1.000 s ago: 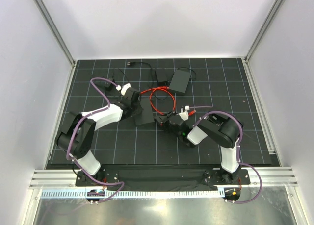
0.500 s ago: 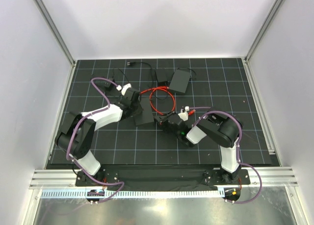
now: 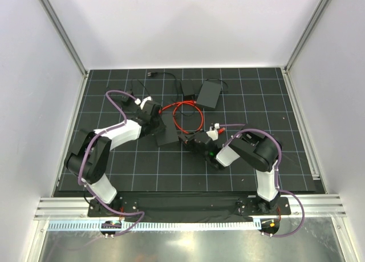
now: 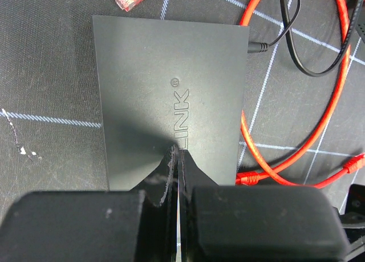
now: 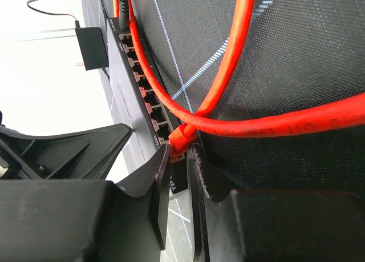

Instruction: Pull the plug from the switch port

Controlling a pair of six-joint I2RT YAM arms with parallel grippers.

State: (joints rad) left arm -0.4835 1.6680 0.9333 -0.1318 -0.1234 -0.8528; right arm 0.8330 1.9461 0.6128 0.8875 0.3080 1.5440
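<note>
I see a black desk [image 3: 114, 79] ruled with a thin white grid. The switch [image 4: 171, 96] is dark grey, its "LINK" lettering embossed in the same tone. The cable [image 5: 296, 121] is bright red-orange, and its plug [image 5: 181, 137] matches. The left arm [image 3: 122, 132] and right arm [image 3: 228, 154] are white and black, with purple hoses [image 3: 111, 99].

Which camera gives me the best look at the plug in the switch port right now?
Right wrist: the red plug sits in a port of the switch, right at the fingertips of the right gripper. Left wrist shows only its boot beside the switch edge, with the port face hidden. Top external shows it tiny and largely hidden by the gripper.
</note>
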